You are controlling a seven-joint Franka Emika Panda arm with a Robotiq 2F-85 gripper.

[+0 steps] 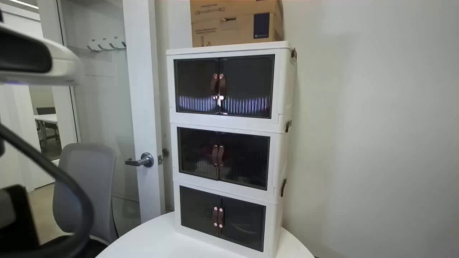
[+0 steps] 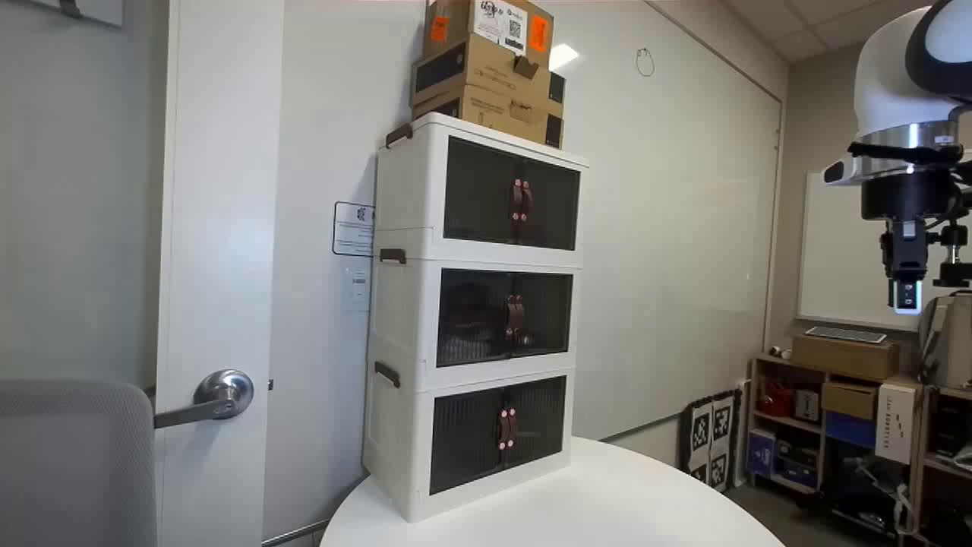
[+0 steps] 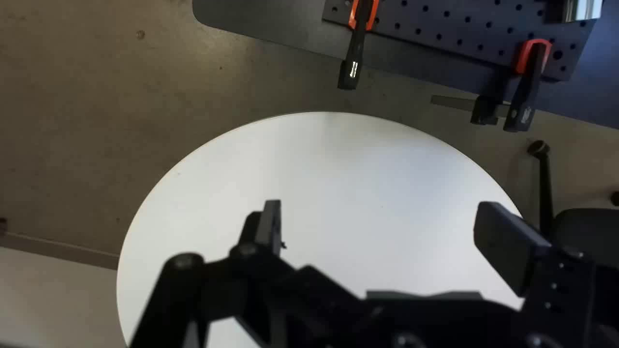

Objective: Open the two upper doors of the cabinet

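The tall white cabinet [image 1: 229, 123] stands on a round table and also shows in an exterior view [image 2: 406, 186]. Its two upper doors, the left-hand panel [image 1: 195, 80] and the right-hand panel [image 1: 247, 80], are dark, tinted and shut, with brown handles side by side at the centre. They look shut in an exterior view too [image 2: 480, 190]. My gripper [image 2: 907, 296] hangs pointing down, well away from the cabinet. In the wrist view my gripper [image 3: 382, 212] is open, with nothing between its fingers, above the white tabletop. The cabinet is out of the wrist view.
Cardboard boxes [image 2: 493, 76] are stacked on the cabinet. The middle doors [image 1: 244, 161] and lowest doors [image 1: 244, 222] are shut. The round white table [image 3: 338, 159] lies below the gripper. Clamps [image 3: 355, 53] grip a dark bench edge. A grey chair [image 1: 84, 186] stands beside the table.
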